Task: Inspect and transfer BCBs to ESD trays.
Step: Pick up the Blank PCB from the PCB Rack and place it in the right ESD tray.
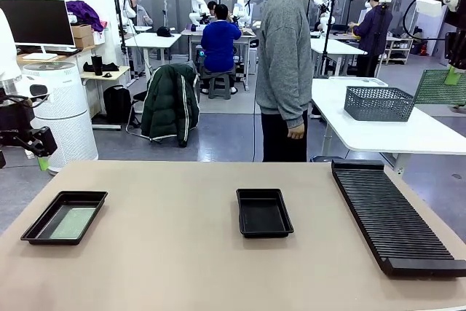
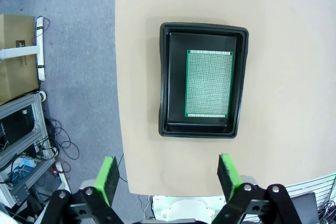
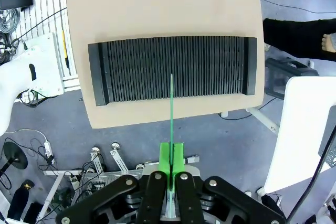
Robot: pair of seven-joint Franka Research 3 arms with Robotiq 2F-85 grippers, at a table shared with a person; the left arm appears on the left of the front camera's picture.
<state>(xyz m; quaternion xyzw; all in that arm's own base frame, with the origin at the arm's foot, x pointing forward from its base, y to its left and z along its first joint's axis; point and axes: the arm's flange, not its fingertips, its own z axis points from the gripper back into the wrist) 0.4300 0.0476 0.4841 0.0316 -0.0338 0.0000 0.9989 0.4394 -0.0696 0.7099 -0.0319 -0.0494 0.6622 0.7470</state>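
Right gripper (image 3: 171, 167) clamped on a BCB (image 3: 171, 109) seen edge-on from the wrist, high above the slotted rack (image 3: 173, 69); face-on as a green board in front view. Left gripper (image 2: 167, 174) spread wide, empty, above the left ESD tray (image 2: 203, 29) holding another BCB (image 2: 209, 83). Middle ESD tray (image 1: 263, 213) on worktop (image 1: 182, 253).

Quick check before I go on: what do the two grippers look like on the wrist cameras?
Both are black two-finger grippers with bolted linkage arms. The left gripper carries bright green rectangular pads on its fingertips. The right gripper has the same green pads on black fingers.
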